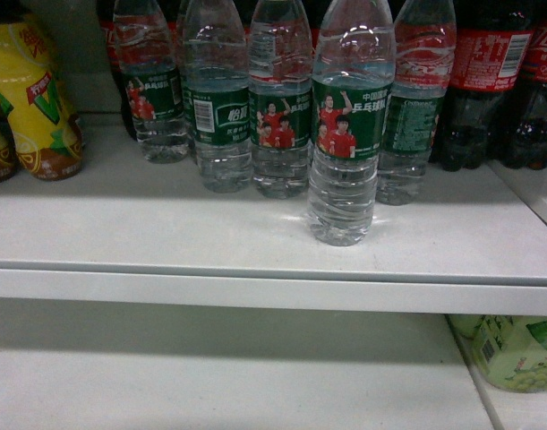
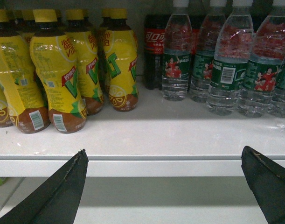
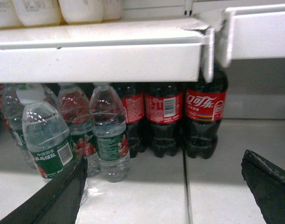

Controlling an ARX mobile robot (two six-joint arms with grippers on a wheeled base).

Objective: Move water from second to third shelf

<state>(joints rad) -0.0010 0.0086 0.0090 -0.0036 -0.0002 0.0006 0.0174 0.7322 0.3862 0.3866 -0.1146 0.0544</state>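
Where counted from the head view: five water bottles (image 1: 343, 125), one standing forward near the shelf (image 1: 255, 260) edge.
Beside them: cola bottles (image 1: 488, 81) right, yellow tea bottles (image 2: 58, 74) left.
Left claw (image 2: 163, 186): spread, empty, below shelf edge.
Right claw (image 3: 163, 186): spread, empty.
Right wrist only: upper shelf (image 3: 100, 51) overhead.

Clear ribbed water bottle (image 1: 346, 125) with green athlete label stands upright on the shelf, ahead of its row
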